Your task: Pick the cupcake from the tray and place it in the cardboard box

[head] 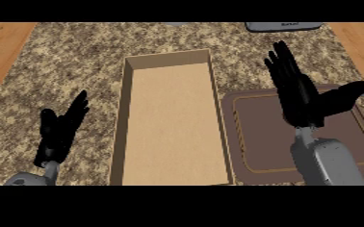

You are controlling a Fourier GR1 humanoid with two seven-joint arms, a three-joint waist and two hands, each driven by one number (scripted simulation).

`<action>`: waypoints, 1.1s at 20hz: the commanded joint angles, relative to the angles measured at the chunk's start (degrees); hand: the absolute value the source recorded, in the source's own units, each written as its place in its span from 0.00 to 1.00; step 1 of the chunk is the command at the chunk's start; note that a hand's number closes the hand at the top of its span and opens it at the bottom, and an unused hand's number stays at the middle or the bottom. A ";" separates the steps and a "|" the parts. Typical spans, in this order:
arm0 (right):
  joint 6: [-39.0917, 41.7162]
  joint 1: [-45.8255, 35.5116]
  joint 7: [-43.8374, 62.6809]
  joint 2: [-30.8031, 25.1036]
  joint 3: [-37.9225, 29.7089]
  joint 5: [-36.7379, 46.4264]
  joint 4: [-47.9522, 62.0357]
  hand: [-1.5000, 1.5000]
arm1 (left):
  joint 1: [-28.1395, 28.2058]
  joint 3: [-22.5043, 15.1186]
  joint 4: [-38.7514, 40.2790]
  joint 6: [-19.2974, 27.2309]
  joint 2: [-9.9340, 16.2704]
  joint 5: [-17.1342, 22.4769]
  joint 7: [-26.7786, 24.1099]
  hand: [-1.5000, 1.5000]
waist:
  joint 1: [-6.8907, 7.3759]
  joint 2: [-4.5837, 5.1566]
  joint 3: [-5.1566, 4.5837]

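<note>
On the speckled granite counter (78, 62), the long open cardboard box (171, 120) sits just left of the dark brown tray (245, 139). I see no cupcake; my right hand (298, 94), fingers spread, may hide it, so I should lower slowly. Left hand (60, 130) rests open.

Granite-patterned counter top (78, 72), speckled beige, brown and black, filling most of the scene from left to right. Wooden surface (14, 41), warm orange-brown, exposed in a strip at the far left corner and again at the far right corner (350, 33). Grey object (283, 26) with rounded corners at the far edge, right of centre, cut off by the frame; type not determinable. Even, diffuse lighting; no hard shadows on the stone.
</note>
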 commanded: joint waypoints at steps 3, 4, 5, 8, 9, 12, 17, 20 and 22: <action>-2.40 -2.95 -7.20 -5.37 -10.18 1.78 1.41 0.00 | -2.81 1.73 -0.84 1.66 2.85 -4.37 -2.08 0.50 | 1.74 0.18 -2.45; -1.86 -2.40 -10.03 -7.75 -12.07 2.66 0.33 0.00 | -1.83 2.21 -1.83 2.67 3.30 -5.45 -4.51 0.50 | 1.73 0.02 -2.44; -4.33 -5.34 -12.35 -8.06 -14.65 3.89 3.13 0.00 | -2.81 3.27 -2.47 2.95 4.52 -5.93 -5.01 0.50 | 2.61 0.24 -2.40; -12.25 3.16 -5.88 -20.89 -11.99 22.73 11.22 1.00 | -1.24 1.76 -3.36 4.02 2.94 -6.40 -5.41 0.50 | 1.62 1.10 -3.20; -20.59 1.06 -5.05 -14.16 -16.77 19.20 12.01 1.00 | -1.00 0.64 -3.45 4.47 2.03 -7.33 -5.79 0.50 | 1.93 0.58 -2.64; -26.50 2.53 -16.47 -4.22 -18.82 16.57 13.00 0.00 | 1.15 0.41 -4.05 4.73 1.51 -8.31 -7.45 0.50 | 2.55 0.26 -2.40; -18.56 9.20 -14.05 -11.29 -15.53 20.12 8.78 0.00 | 2.55 0.30 -6.36 6.27 -1.28 -11.11 -6.47 0.50 | 1.76 -0.02 -2.53; -13.18 12.50 -8.08 -20.54 -12.37 25.98 10.92 0.00 | 3.38 1.93 -5.64 3.81 1.21 -9.43 -7.69 0.50 | 1.67 -0.08 -2.69; -10.61 12.25 -0.43 -24.30 -9.60 28.97 8.09 0.00 | 1.99 2.60 -6.58 3.59 1.76 -9.10 -5.68 0.50 | 1.63 -0.22 -2.74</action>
